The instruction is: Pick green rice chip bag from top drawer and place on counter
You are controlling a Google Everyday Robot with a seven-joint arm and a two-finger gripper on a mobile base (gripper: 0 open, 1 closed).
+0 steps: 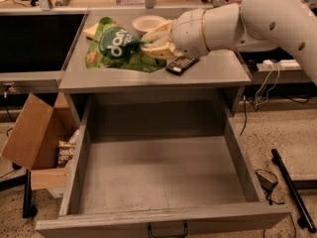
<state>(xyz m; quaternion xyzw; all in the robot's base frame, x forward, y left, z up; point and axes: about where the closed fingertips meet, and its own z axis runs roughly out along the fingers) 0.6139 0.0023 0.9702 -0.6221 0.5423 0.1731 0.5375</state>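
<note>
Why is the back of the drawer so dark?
Camera view: the counter hangs over the drawer and shades its back; the front floor catches more light. The hand grips the green bag over the counter.

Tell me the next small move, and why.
Probably open the gripper and let go. It is shut on the right edge of the chip bag above the counter, and the bag's lower edge looks to be still above the surface, left of the black bar.
</note>
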